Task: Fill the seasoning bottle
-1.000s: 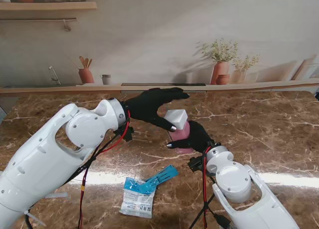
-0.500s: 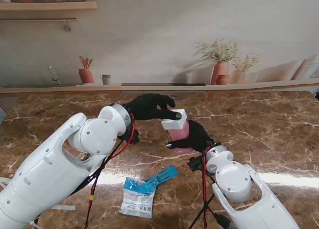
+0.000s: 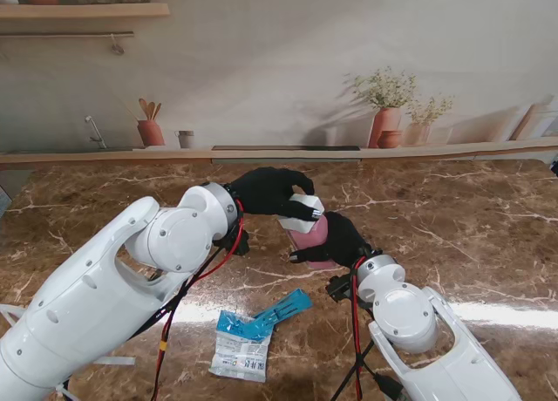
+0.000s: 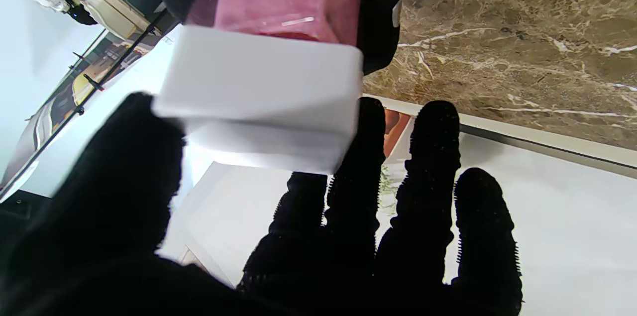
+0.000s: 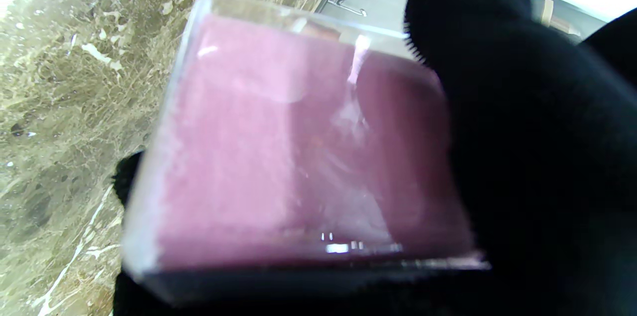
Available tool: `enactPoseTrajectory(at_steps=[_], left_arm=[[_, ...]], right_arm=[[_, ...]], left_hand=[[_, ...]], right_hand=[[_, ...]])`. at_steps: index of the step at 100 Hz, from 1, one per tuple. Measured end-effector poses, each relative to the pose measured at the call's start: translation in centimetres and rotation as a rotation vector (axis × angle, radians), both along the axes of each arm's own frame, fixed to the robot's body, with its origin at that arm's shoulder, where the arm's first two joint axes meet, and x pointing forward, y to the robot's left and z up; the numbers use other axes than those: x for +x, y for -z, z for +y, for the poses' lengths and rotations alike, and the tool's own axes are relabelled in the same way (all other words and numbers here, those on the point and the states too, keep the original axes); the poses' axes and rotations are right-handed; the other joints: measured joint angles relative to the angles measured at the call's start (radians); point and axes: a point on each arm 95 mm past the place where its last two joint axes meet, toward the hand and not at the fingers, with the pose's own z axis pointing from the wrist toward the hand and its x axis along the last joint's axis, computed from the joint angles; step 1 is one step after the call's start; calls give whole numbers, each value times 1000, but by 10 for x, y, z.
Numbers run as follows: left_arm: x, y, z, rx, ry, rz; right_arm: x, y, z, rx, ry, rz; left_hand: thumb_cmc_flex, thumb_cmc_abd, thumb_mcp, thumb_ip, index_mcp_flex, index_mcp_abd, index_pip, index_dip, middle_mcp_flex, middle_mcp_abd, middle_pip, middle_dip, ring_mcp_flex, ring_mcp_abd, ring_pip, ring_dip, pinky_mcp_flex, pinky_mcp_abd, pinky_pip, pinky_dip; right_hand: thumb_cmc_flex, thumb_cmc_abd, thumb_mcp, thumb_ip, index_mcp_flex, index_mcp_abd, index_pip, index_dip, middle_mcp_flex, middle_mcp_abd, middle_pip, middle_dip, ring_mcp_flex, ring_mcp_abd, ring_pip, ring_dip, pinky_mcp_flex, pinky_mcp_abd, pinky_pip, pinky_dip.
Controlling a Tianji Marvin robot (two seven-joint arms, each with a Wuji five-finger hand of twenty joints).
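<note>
Near the middle of the brown marble table point(image 3: 471, 218), the seasoning bottle point(image 3: 316, 235) is held a little tilted by the right hand point(image 3: 342, 239), whose black-gloved fingers are wrapped around its clear, square-sided body. In the right wrist view the bottle point(image 5: 298, 142) is seen filled with a pink powder almost to the wall's edge, and the thumb point(image 5: 497, 107) is pressed against one side while other fingers are glimpsed behind the far side. The white lid point(image 3: 301, 211) is seated on top of the bottle and is gripped by the left hand point(image 3: 268, 190), which is curled over it from the left and far side. In the left wrist view the lid point(image 4: 264, 97) is seen as a white block, pinched between the thumb point(image 4: 114, 171) on one side and fingers point(image 4: 366, 147) on the other; the remaining fingers are extended past the lid without touching it. Whether the lid is fully pressed home on the bottle cannot be told. Nearer and to the left, well apart from the bottle, a white and blue refill packet point(image 3: 242, 349) is laid flat on the table, with its blue torn strip point(image 3: 283, 309) angled toward the bottle. A shelf with terracotta pots point(image 3: 387, 126) is seen along the far wall.
</note>
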Motion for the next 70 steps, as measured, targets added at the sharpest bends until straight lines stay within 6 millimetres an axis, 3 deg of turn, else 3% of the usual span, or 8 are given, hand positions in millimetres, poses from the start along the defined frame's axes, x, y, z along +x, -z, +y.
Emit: enactPoseTrajectory(at_steps=[22, 31, 40, 50, 58, 61, 63, 70], left_arm=[[-2, -3, 0, 23, 51, -16], [-3, -5, 0, 35, 122, -43], [-2, -6, 2, 50, 227, -104], [0, -6, 5, 35, 269, -78], [1, -6, 7, -7, 290, -24], [2, -6, 8, -7, 294, -23], [2, -6, 8, -6, 297, -26], [4, -7, 11, 5, 289, -47]], right_arm=[[0, 1, 0, 6, 4, 12], [0, 1, 0, 23, 4, 22], [0, 1, 0, 48, 5, 30], [1, 0, -1, 46, 10, 27], [2, -1, -2, 45, 13, 25], [2, -1, -2, 45, 14, 24], [2, -2, -2, 46, 14, 24], [2, -2, -2, 46, 14, 23]], left_hand=[[60, -153, 256, -96, -16, -12, -4, -65, -81, 1, -97, 48, -10, -47, -68, -40, -29, -2, -54, -32], [157, -178, 357, -117, -54, -31, -8, -90, -157, 23, -186, 31, -68, -92, -150, -89, -94, -111, -123, -55], [227, -177, 437, -118, -79, -108, -1, -92, -250, 22, -225, -165, -173, -159, -229, -151, -141, -241, -228, -108], [341, -157, 441, -119, -91, -241, 18, -91, -375, -88, -273, -300, -283, -207, -301, -216, -152, -308, -421, -153], [386, -125, 464, -119, -116, -291, 6, -122, -468, -156, -280, -369, -362, -224, -334, -252, -167, -323, -549, -116], [383, -125, 473, -117, -141, -292, 5, -139, -512, -185, -268, -386, -389, -226, -347, -262, -173, -323, -593, -95], [349, -124, 475, -93, -154, -292, -32, -156, -537, -196, -263, -392, -416, -227, -350, -265, -179, -323, -617, -76], [209, -153, 414, -82, -215, -260, -92, -213, -607, -196, -278, -400, -454, -227, -360, -268, -193, -313, -679, -11]], right_hand=[[0, -15, 10, 0, 6, 0, 0, 0, 0, 0, 9, 0, 0, 0, 7, 1, 0, 0, 0, 0], [0, -18, 11, 0, 7, 0, 0, 0, 0, 0, 9, 0, 0, 0, 7, 1, 0, 0, 0, 0], [0, -19, 11, 0, 8, 0, 0, 0, 1, 0, 10, 0, 0, 0, 7, 1, 0, 0, 0, 0], [0, -19, 11, 0, 8, 1, 0, 0, 1, 0, 10, 0, 0, 0, 8, 1, 0, 1, 0, 0], [0, -19, 11, 0, 8, 1, 0, 0, 1, 0, 10, 0, 0, 0, 8, 1, 0, 1, 0, 0], [0, -19, 11, 0, 8, 1, 0, 0, 1, 0, 10, 0, 0, 0, 8, 1, 0, 1, 0, 0], [0, -19, 11, 0, 8, 1, 0, 0, 1, 0, 10, 0, 0, 0, 8, 1, 0, 1, 0, 0], [0, -19, 11, 0, 8, 1, 0, 0, 1, 0, 10, 0, 0, 0, 9, 1, 0, 1, 0, 1]])
